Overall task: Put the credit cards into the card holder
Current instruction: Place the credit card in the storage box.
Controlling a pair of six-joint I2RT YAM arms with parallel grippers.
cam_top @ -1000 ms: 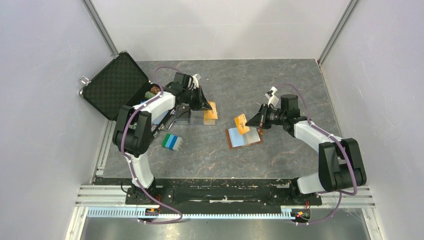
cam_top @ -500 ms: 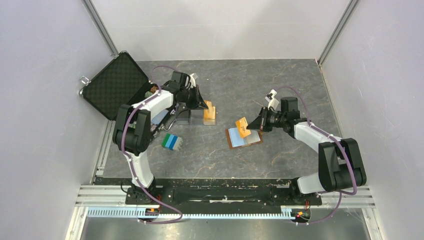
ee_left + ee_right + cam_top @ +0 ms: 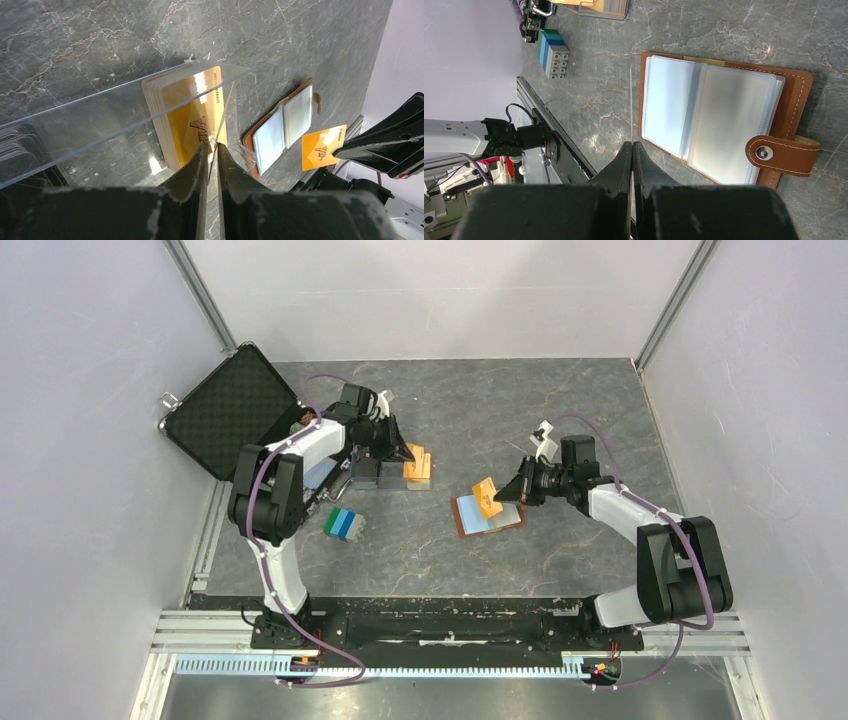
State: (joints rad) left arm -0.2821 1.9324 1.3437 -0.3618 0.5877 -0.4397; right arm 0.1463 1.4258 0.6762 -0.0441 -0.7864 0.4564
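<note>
Right now my right gripper (image 3: 632, 143) is clamped on one orange card (image 3: 322, 148). It is held on edge above the open wallet (image 3: 796, 82) and not yet in any of the clear sleeves (image 3: 674, 105) that face up. My left gripper (image 3: 212, 146) has its fingers nearly together at the top card of the orange stack (image 3: 192, 110) in the clear stand (image 3: 100, 115); I cannot tell whether they grip anything. My worry is that the held card misses a sleeve mouth and shoves the loose wallet, or that the left fingers drag several cards at once.
</note>
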